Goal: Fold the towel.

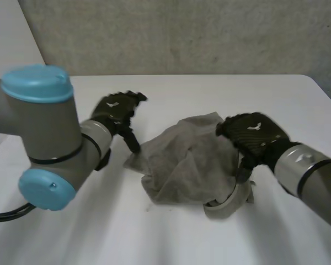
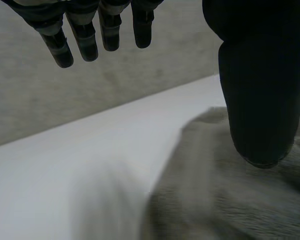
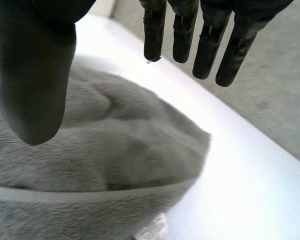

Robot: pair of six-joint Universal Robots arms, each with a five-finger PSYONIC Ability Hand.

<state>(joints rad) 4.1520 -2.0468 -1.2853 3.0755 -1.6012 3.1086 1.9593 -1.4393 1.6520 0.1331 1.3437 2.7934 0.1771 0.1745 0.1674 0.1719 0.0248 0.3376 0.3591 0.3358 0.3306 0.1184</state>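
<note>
White desk (image 1: 171, 237), crumpled towel (image 1: 182, 160) lying between hands: at thumb tip of left hand (image 1: 117, 113), under palm of right hand (image 1: 252, 135); both spread, empty.

The towel (image 1: 182, 160) is a plain, dull grey-brown with a paler grey band (image 1: 229, 205) along its hem. The tabletop (image 1: 209, 94) is plain white. The left hand (image 1: 115, 113) and right hand (image 1: 251, 135) are black, each with a small white mark on its back. The left arm (image 1: 44, 130) is grey with light-blue caps (image 1: 37, 83). The wall (image 1: 182, 33) is speckled grey.
</note>
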